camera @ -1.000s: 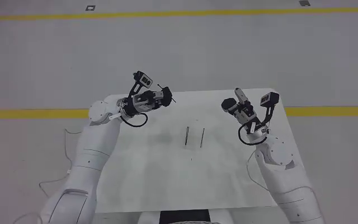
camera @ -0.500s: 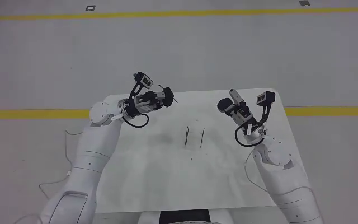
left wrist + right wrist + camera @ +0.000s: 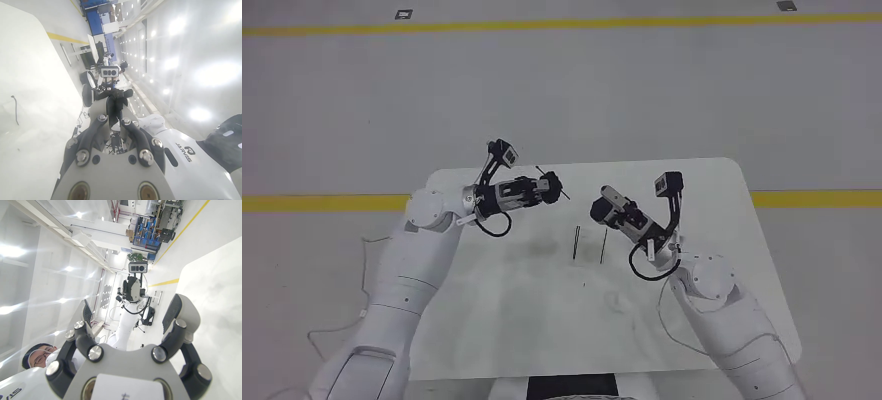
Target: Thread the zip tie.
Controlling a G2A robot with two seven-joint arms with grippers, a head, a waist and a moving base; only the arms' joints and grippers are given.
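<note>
**Left grips a zip tie, right stands open beside it**

My left gripper [image 3: 550, 186] is closed on a thin black zip tie [image 3: 563, 194] and holds it up over the far half of the white table [image 3: 692, 200]. The pinch is partway along the strap, so an end pokes out on each side of the grip. I judge this is meant to leave a free end for the other arm. In the left wrist view the fingers [image 3: 98, 111] press together with a dark strip between them.

My right gripper [image 3: 600, 208] sits near the left one and faces it. Its fingers [image 3: 176, 311] are spread wide with nothing between them, and I read that as readiness to take the tail. The strap looks straight, so threading is not yet begun.

A spare zip tie [image 3: 577, 242] and a second spare zip tie [image 3: 603, 246] lie side by side on the table below the grippers.
</note>
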